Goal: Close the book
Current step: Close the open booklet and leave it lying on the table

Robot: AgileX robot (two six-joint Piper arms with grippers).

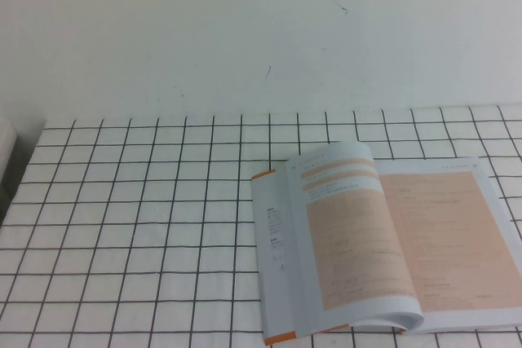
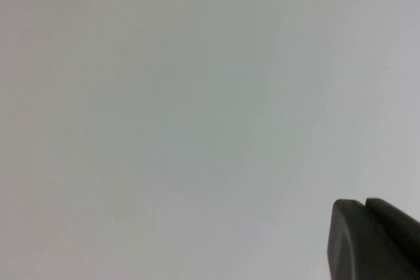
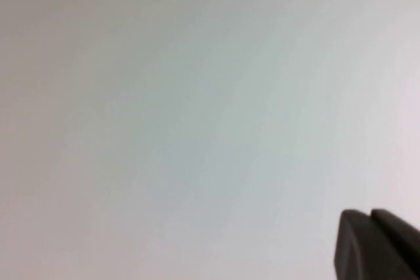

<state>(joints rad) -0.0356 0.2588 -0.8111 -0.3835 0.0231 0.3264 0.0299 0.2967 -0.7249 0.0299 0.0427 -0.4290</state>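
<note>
Worktop point(image 1: 122, 226) shows neither arm: left claw point(image 2: 374, 240) faces blank white, grip I cannot tell; book point(image 1: 383, 242) lies open at right, leaf arched; right claw point(image 3: 377, 244) likewise. Pushing the arched leaf might crease it.

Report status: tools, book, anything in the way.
Left tool and right tool outside high view, facing blank white. Book open on table, right side. Nothing on the pages.
</note>
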